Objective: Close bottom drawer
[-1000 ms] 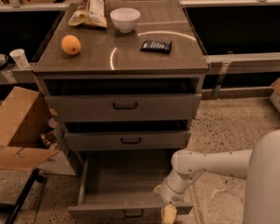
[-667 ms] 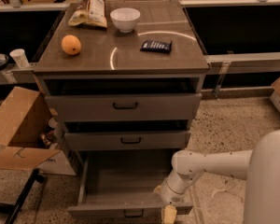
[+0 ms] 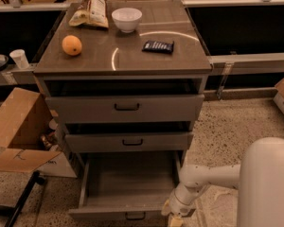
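The bottom drawer point(image 3: 128, 183) of the grey-brown cabinet stands pulled far out, its grey wood-grain inside bare. Its flat front point(image 3: 118, 215) with the small black pull handle point(image 3: 135, 216) lies at the bottom edge of the camera view. My white arm reaches in from the right, and the gripper point(image 3: 176, 218) is low beside the drawer front's right end, partly cut off by the view's edge. The middle drawer point(image 3: 128, 142) and the top drawer point(image 3: 125, 108) are both slightly open.
On the cabinet top point(image 3: 128, 56) lie an orange point(image 3: 72, 45), a white bowl point(image 3: 127, 19), a chip bag point(image 3: 91, 6) and a dark packet point(image 3: 158, 46). An open cardboard box point(image 3: 16, 131) stands at the left. A black stand leg point(image 3: 19, 202) crosses the speckled floor.
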You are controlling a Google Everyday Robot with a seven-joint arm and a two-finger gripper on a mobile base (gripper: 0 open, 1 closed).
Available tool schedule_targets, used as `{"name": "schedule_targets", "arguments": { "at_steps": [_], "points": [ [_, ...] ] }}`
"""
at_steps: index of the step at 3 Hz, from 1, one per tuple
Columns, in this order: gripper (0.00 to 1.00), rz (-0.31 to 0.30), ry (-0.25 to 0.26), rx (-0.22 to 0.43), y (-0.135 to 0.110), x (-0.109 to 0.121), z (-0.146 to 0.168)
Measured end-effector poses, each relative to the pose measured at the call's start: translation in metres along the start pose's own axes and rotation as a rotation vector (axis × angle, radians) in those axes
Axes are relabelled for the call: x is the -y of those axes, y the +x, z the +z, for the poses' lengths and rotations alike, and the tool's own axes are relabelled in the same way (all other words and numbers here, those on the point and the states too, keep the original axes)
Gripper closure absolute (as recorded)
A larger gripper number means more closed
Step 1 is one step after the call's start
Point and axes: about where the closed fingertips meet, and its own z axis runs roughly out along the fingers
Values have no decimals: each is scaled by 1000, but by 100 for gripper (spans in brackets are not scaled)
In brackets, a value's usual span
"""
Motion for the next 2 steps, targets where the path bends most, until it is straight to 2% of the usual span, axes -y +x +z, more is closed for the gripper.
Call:
{"name": "schedule_targets", "arguments": {
  "at_steps": [1,2],
  "points": [
    [66,6,27,-7,40,15,37],
    [89,21,76,-20,71,36,71]
  ]
}}
